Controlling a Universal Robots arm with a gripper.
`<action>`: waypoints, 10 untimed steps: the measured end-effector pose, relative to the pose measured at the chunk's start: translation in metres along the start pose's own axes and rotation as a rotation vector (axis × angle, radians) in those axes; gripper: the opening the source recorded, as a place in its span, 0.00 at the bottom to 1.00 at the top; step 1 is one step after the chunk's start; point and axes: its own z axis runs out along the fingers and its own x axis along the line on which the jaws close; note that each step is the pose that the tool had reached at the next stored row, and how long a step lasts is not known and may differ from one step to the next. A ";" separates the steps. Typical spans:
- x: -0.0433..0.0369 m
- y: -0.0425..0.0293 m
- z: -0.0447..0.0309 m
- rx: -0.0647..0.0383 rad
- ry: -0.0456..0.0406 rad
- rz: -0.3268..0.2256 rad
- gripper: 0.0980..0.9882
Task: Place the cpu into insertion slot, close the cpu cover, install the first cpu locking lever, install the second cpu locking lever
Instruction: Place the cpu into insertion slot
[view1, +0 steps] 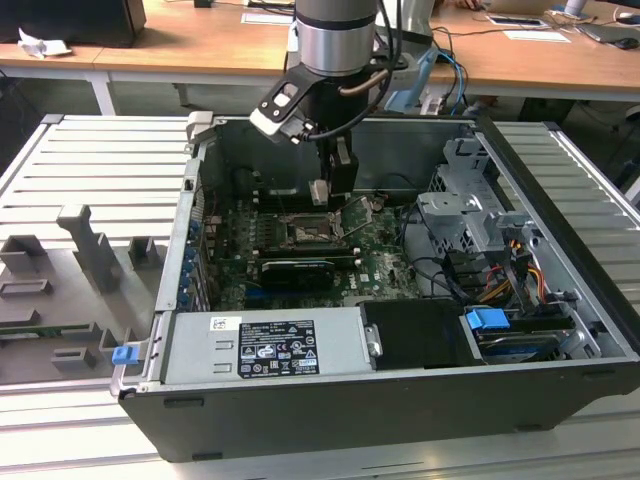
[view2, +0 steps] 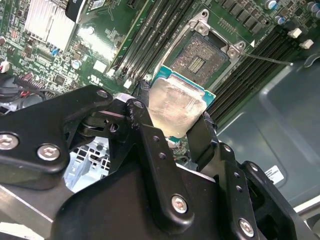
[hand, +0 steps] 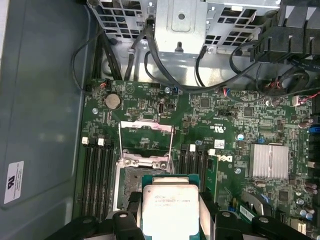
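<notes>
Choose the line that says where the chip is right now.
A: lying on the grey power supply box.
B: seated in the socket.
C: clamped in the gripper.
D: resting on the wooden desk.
C: in the second wrist view the chip is pinched in the gripper, and the socket beyond it lies bare.

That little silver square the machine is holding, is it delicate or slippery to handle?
Probably stiff: the cpu looks flat and unbent, pinched by its edges in the gripper. Its smooth metal face looks slippery, so it might slide in a loose grip. Being thin, it is likely light, and perhaps delicate if knocked.
</notes>
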 end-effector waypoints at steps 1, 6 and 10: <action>0.0000 -0.0001 0.0013 0.000 0.0000 0.000 0.50; -0.0001 -0.0005 0.0055 0.003 0.0002 0.000 0.50; -0.0001 -0.0006 0.0068 0.004 0.0001 0.000 0.50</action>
